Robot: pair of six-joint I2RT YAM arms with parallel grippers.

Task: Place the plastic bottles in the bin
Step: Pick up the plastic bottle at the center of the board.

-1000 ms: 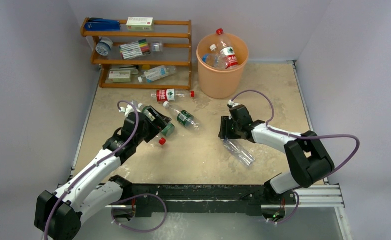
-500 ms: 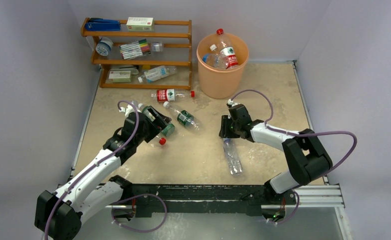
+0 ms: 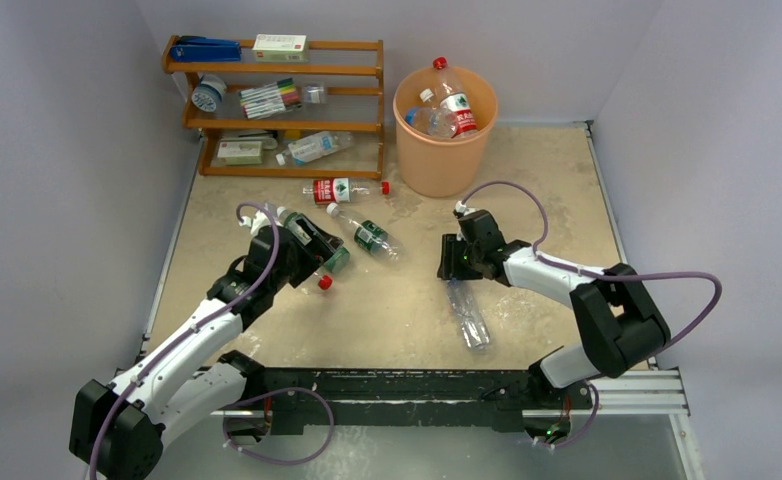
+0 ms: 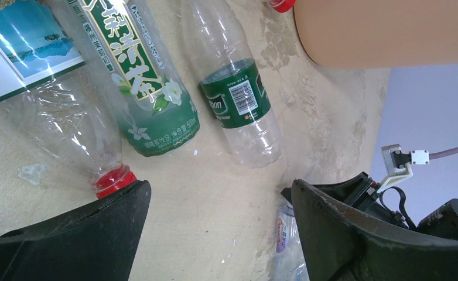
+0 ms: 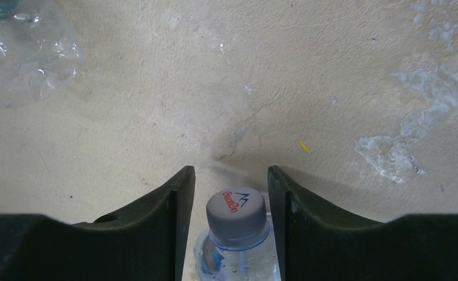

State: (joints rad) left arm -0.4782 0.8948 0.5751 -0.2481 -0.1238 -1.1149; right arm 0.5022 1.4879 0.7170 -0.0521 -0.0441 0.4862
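Note:
The orange-peach bin (image 3: 445, 150) stands at the back with a few bottles (image 3: 454, 108) in it; its wall shows in the left wrist view (image 4: 385, 29). My right gripper (image 3: 456, 268) is open, its jaws on either side of the grey cap (image 5: 236, 209) of a clear bottle (image 3: 467, 315) lying on the table, with small gaps. My left gripper (image 3: 312, 252) is wide open and empty (image 4: 218, 190) above a green tea bottle (image 4: 150, 88), a dark-green-label bottle (image 4: 235, 96) and a clear red-capped bottle (image 4: 112, 178). A red-label bottle (image 3: 339, 189) lies near the bin.
A wooden shelf (image 3: 277, 125) at the back left holds marker pens, small boxes, tape and one clear bottle (image 3: 312, 147). Grey walls close in the left, back and right. A metal rail (image 3: 447, 385) runs along the near edge.
The clear bottle at my right gripper has swung from pointing toward the lower right to pointing almost straight toward the near edge. The left arm has hardly moved.

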